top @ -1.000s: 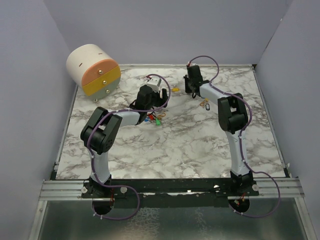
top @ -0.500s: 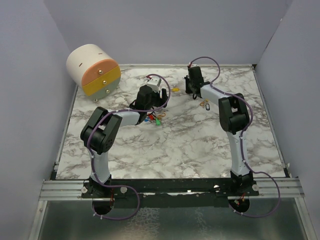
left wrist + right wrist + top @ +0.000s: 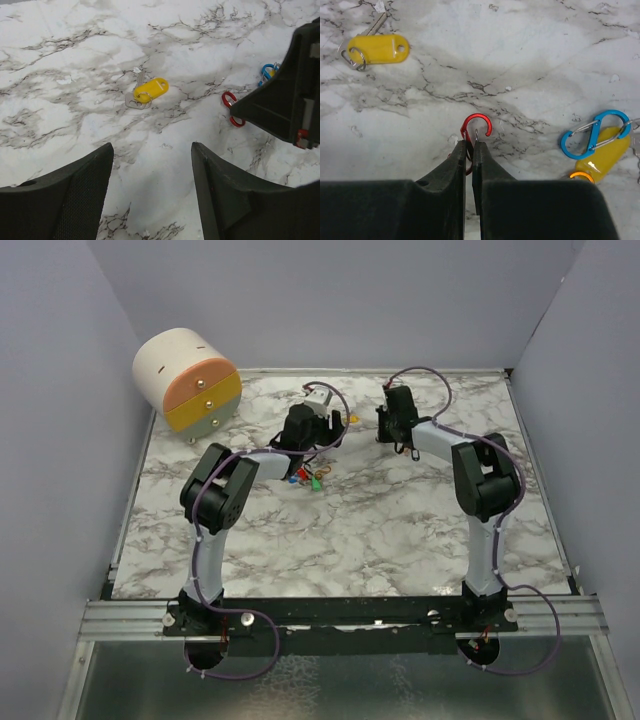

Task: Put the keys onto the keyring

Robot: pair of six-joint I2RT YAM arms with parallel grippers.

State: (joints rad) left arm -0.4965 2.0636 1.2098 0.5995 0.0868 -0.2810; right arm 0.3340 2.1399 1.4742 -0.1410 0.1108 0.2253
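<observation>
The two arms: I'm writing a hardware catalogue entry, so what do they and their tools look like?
Both the left arm and right arm have pale grey-white links with bulky black joints, and a thin purple cable loops along each. The left tool and right tool have matte black, wedge-shaped fingers.

My right fingers (image 3: 455,170) hide the lower loop of the red clip (image 3: 476,127). They also cover the orange clip (image 3: 581,176), leaving only an arc. The blue clip (image 3: 594,132) lies over the top of one yellow tag (image 3: 600,159). From above, the tags (image 3: 308,478) by my left arm are small but distinct.
</observation>
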